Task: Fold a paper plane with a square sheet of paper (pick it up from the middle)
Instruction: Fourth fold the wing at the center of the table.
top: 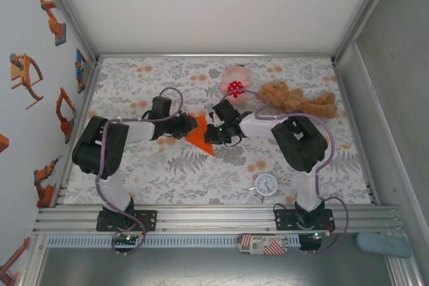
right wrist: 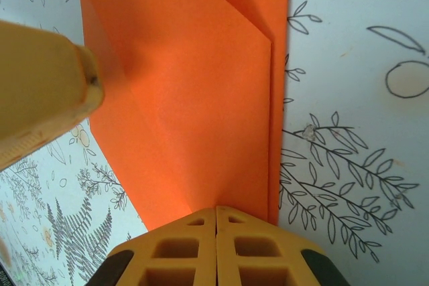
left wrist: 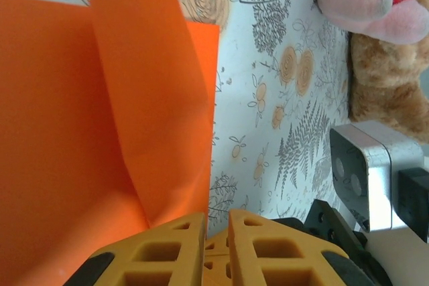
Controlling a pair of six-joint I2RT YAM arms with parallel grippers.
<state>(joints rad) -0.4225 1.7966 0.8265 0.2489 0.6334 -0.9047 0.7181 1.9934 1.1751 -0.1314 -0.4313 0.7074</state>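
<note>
The orange paper (top: pixel 200 137) lies as a folded wedge on the flowered table between my two grippers. In the left wrist view one flap of the paper (left wrist: pixel 80 132) stands up a little off the layer beneath. My left gripper (top: pixel 188 127) is at the wedge's left side; its fingertips (left wrist: pixel 216 218) are a narrow gap apart, beside the paper's edge, with nothing between them. My right gripper (top: pixel 211 133) is shut, its tips (right wrist: pixel 216 209) touching and set down on the folded paper (right wrist: pixel 194 98) near its long straight edge. No finished plane is in view.
A pink spotted plush toy (top: pixel 234 84) and a brown teddy bear (top: pixel 298 98) lie just behind the grippers. A small white clock (top: pixel 266 184) sits near the right arm's base. Metal frame rails border the table.
</note>
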